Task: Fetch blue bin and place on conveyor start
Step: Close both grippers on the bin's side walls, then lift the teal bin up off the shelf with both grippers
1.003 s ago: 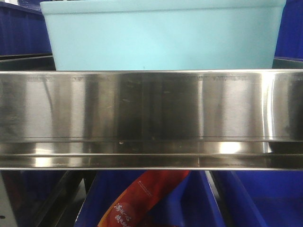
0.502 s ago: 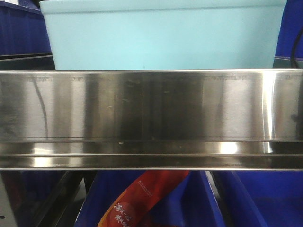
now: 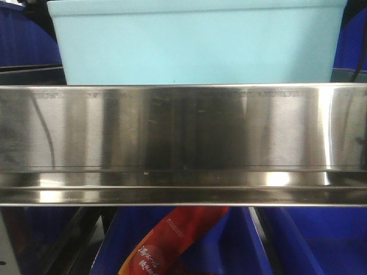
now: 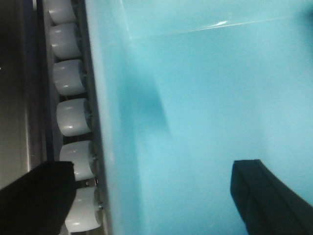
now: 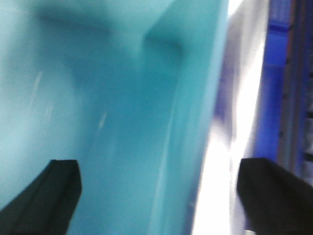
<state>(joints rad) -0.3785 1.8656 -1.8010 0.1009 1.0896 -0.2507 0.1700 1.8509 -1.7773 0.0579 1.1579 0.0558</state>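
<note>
The blue bin (image 3: 195,43) stands on a shelf behind a steel rail, and only its front wall shows in the front view. My left gripper (image 4: 152,170) is open and straddles the bin's left wall (image 4: 112,122): one finger is outside by the rollers, the other inside the tub. My right gripper (image 5: 155,171) is open too, astride the bin's right wall (image 5: 195,122), with one finger inside and one outside. Neither pair of fingers touches the wall. The conveyor start is out of view.
A shiny stainless-steel shelf rail (image 3: 183,137) runs across the whole front view. White rollers (image 4: 73,117) line the shelf beside the bin. Dark blue bins (image 3: 321,240) sit below and behind, one holding a red packet (image 3: 172,240). More dark blue (image 5: 276,73) lies right of the bin.
The bin has hardly moved. A thin dark cable has come into view at the right edge, and the dark curved reflection on the rail's left part has grown.
</note>
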